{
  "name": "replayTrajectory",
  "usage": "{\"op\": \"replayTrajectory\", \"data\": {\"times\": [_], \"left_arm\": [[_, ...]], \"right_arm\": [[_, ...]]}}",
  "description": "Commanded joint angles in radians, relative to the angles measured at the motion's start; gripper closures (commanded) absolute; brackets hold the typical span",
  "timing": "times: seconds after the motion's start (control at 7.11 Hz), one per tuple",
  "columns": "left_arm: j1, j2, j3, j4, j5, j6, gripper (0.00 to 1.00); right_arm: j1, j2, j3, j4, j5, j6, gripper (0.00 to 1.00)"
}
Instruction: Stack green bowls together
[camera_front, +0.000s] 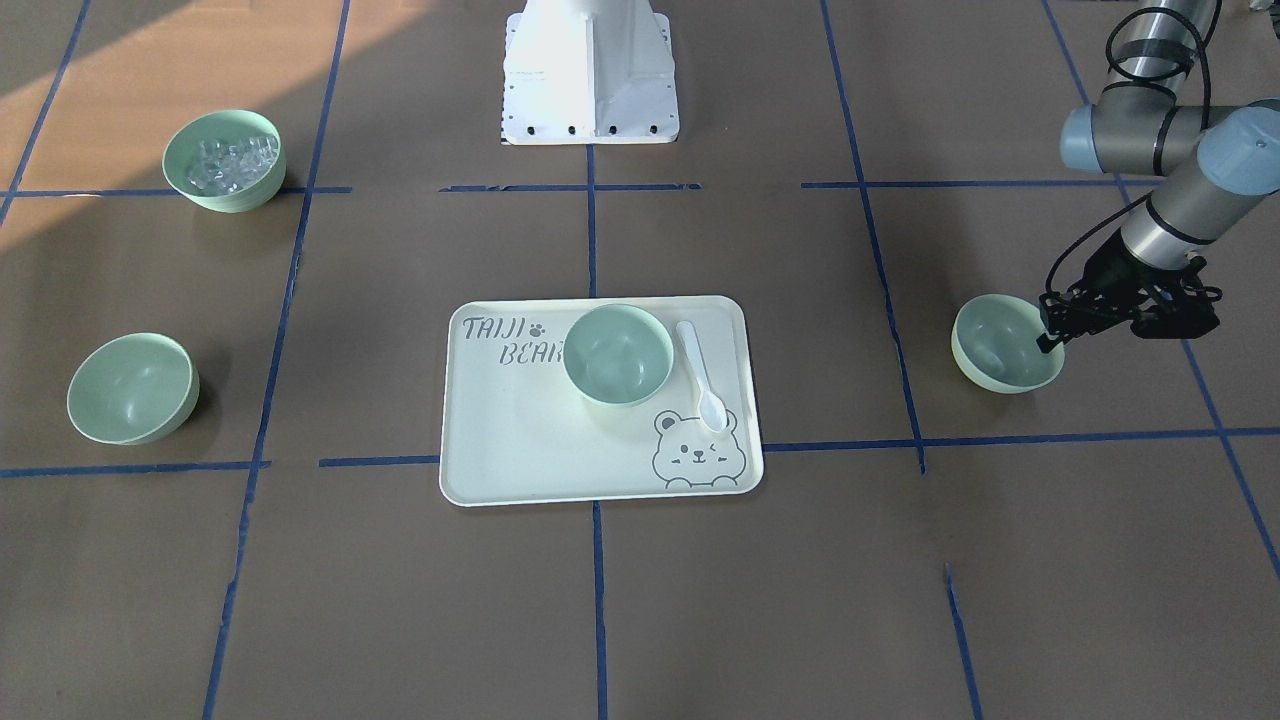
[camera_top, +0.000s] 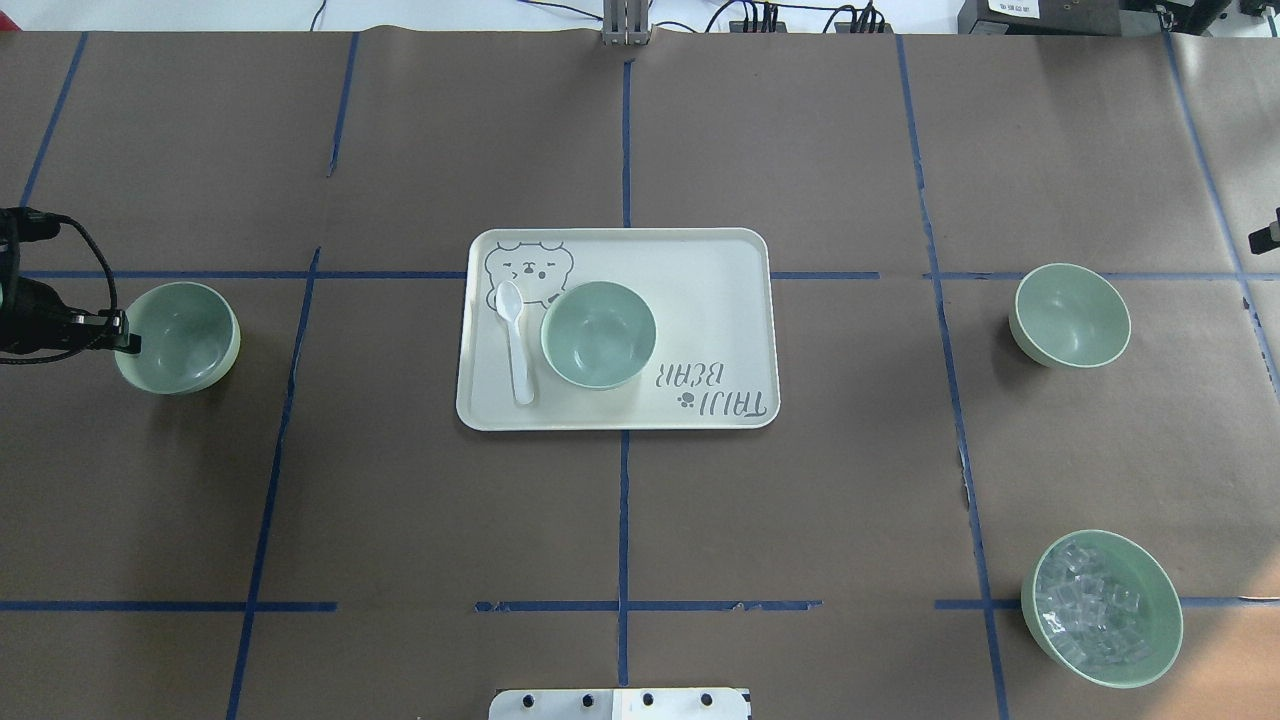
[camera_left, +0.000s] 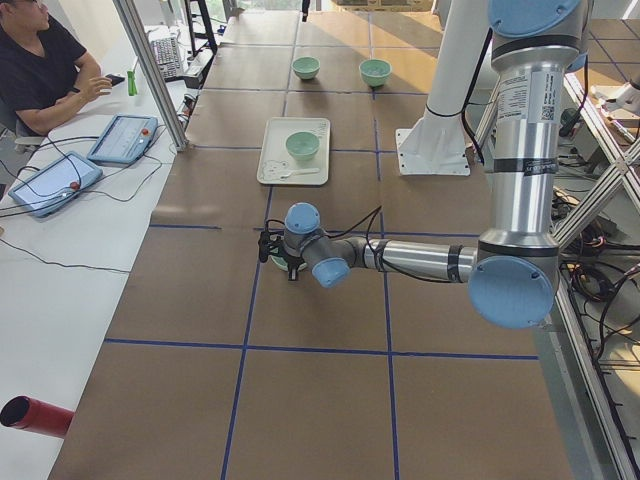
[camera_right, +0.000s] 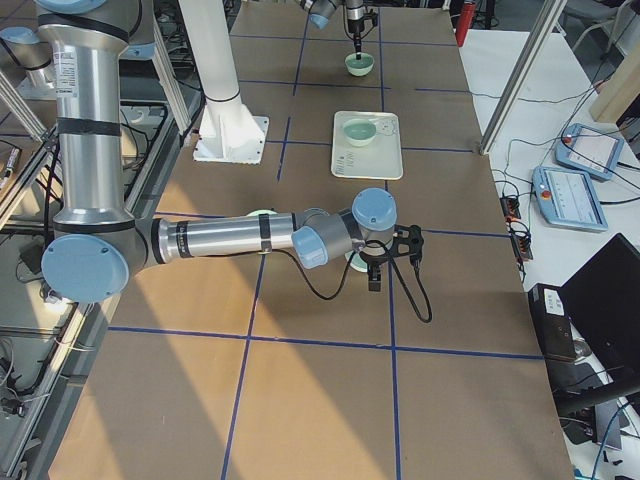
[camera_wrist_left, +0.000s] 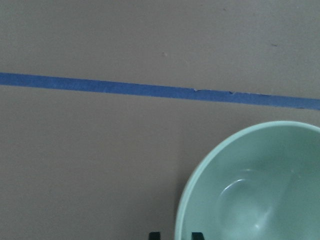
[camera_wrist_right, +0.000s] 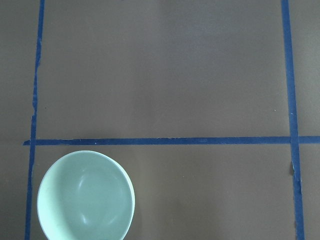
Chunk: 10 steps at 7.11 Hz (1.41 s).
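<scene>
Three plain green bowls show. One bowl (camera_top: 185, 335) sits at the table's left; my left gripper (camera_top: 125, 343) is at its outer rim. In the left wrist view the fingertips (camera_wrist_left: 154, 235) straddle that bowl's rim (camera_wrist_left: 185, 200), closing on it. A second bowl (camera_top: 598, 333) stands on the tray. A third bowl (camera_top: 1069, 315) sits at the right, also in the right wrist view (camera_wrist_right: 86, 195). My right gripper (camera_right: 372, 278) hovers outward of this bowl, apart from it; only a sliver shows overhead, and I cannot tell whether it is open or shut.
The cream tray (camera_top: 720, 300) at the table's middle also carries a white spoon (camera_top: 515, 335). A like green bowl with clear cubes (camera_top: 1101, 607) stands near the right front. An operator (camera_left: 40, 60) sits at a side desk.
</scene>
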Motion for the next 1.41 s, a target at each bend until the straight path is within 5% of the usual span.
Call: {"op": "replayTrajectory", "data": {"times": [0.0, 0.56, 0.98, 1.27], "left_arm": [[-0.007, 0.003, -0.098, 0.084, -0.124, -0.014, 1.00], [-0.018, -0.153, -0.289, 0.398, -0.139, -0.195, 1.00], [-0.018, -0.281, -0.294, 0.483, -0.137, -0.299, 1.00], [-0.015, -0.331, -0.300, 0.499, -0.136, -0.368, 1.00]], "right_arm": [[-0.020, 0.010, -0.004, 0.004, -0.010, 0.005, 0.00], [-0.129, 0.039, -0.012, 0.010, -0.087, 0.076, 0.00], [-0.253, 0.036, -0.189, 0.388, -0.183, 0.330, 0.00], [-0.313, 0.038, -0.214, 0.413, -0.230, 0.344, 0.00]]}}
